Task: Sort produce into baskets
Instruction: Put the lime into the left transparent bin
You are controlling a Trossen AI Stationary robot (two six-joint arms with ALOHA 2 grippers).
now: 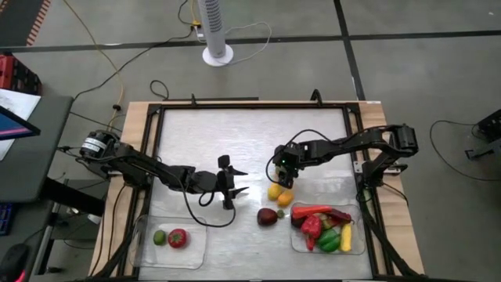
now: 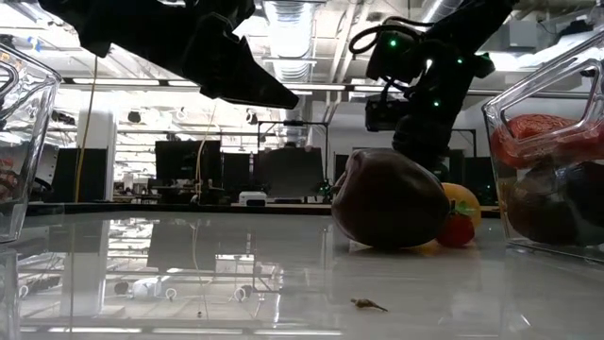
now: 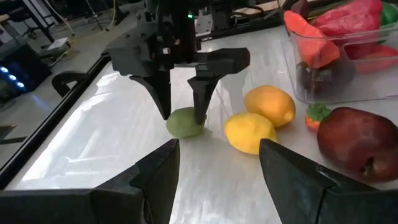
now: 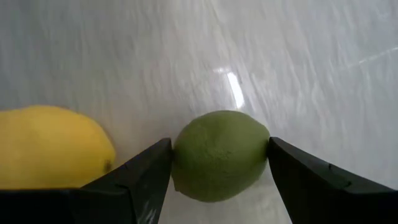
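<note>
My right gripper [image 1: 283, 178] points down at the table's middle, part open around a green lime [image 4: 219, 163], which also shows in the left wrist view [image 3: 184, 123]. Beside the lime lie a yellow lemon [image 3: 249, 132], an orange fruit [image 3: 271, 104] and a dark red apple [image 1: 268, 216], all resting on the table. The right clear basket [image 1: 358, 244] holds red, green and yellow peppers. The left clear basket [image 1: 196, 252] holds a lime [image 1: 160, 236] and a red tomato [image 1: 178, 238]. My left gripper [image 1: 241, 180] is open and empty, left of the fruits. My right gripper has the lime between its two fingers, one on each of its opposite sides [image 4: 177, 158]. The fingers [image 3: 201, 102] come from above, pointing down. The lime's underside is on the table.
A small red piece with a green top [image 3: 316, 116] lies between the orange fruit and the dark apple. Bare tabletop stretches across the far half [image 1: 235, 133]. A raised dark frame [image 1: 153, 133] runs round the work surface.
</note>
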